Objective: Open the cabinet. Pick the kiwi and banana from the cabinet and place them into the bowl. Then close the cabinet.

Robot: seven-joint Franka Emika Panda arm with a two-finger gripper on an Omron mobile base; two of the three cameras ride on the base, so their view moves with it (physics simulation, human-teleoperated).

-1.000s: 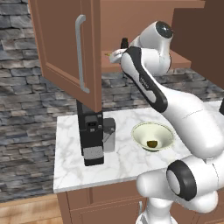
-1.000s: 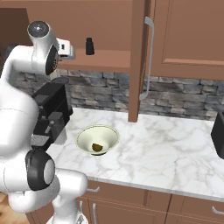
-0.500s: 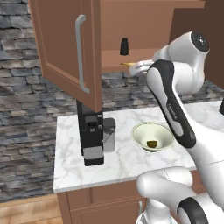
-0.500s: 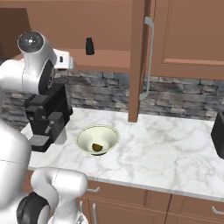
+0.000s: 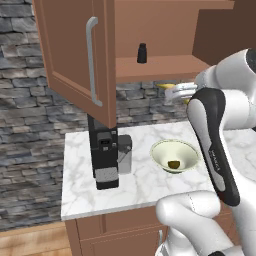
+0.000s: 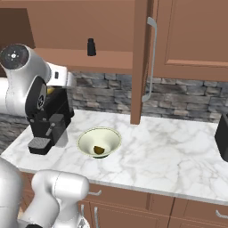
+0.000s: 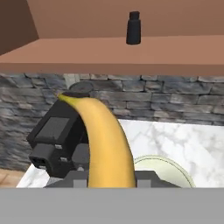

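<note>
- Two dark fingertips are mostly cut off at the bottom of the hand view, so the gripper (image 7: 111,177) is seen only as grey blocks flanking the banana (image 7: 107,144); the jaws are pressed against the fruit's lower end.
- In the left base view the gripper (image 5: 175,92) is partly hidden behind the arm's elbow, and just a yellow tip of the banana (image 5: 166,86) shows beside it, below the cabinet shelf and above the counter.
- In the right base view the hand is at the upper left, in front of the coffee machine; a small yellow sliver (image 6: 50,90) is all that can be made out of the banana.
- The kiwi (image 5: 174,163) lies inside the bowl (image 5: 161,150), near its bottom; from the right it is seen as a small dark lump (image 6: 99,150) in the bowl (image 6: 87,138).
- The bowl stands on the marble counter (image 5: 145,185) just beside the black coffee machine (image 5: 104,155).
- The cabinet (image 5: 75,50) is open, its left door swung out; a small black bottle (image 5: 142,53) stands upright on the shelf.
- The far rim of the bowl (image 7: 177,168) is partly cut off in the hand view.
- Compared with half a second ago, the arm has been drawn back from the shelf and lowered, and the banana has been carried down out of the cabinet; the bowl, kiwi and bottle are unchanged.
</note>
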